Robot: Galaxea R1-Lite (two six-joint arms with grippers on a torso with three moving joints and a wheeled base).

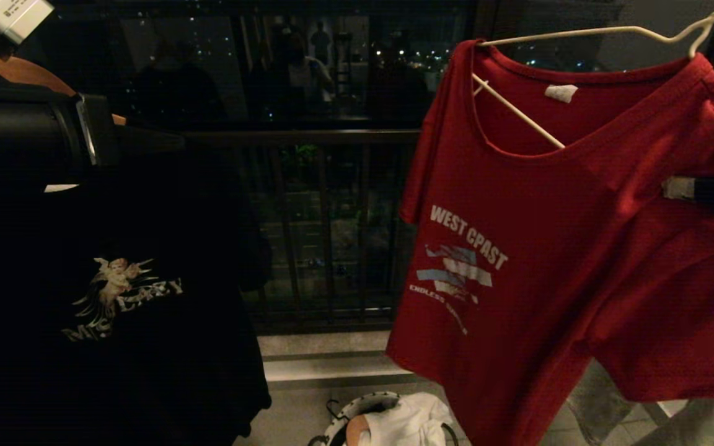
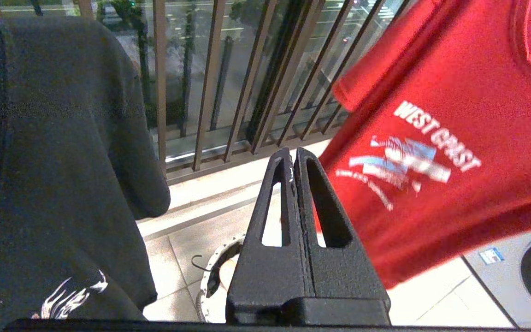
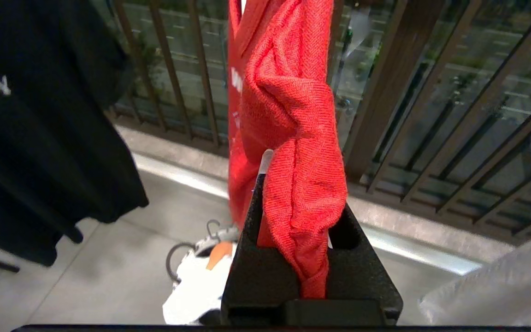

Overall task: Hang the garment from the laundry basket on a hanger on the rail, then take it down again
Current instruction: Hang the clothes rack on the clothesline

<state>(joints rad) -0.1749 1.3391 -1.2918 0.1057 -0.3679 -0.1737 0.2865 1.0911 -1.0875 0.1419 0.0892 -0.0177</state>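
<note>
A red "WEST COAST" T-shirt (image 1: 580, 248) hung askew on a cream-white wire hanger (image 1: 580, 34), 1 hanger arm showing through the neck opening, beside a black angel-print T-shirt (image 1: 115, 297) in front of a dark balcony railing (image 1: 326, 235). The right gripper (image 3: 265, 184) was clamped on a bunched fold of the red shirt at its side. The left gripper (image 2: 292, 161) hung free between the 2 shirts, its fingers pressed together on nothing. On the floor below, the patterned-rim laundry basket (image 1: 357, 409) held a white T-shirt (image 1: 409, 421).
</note>
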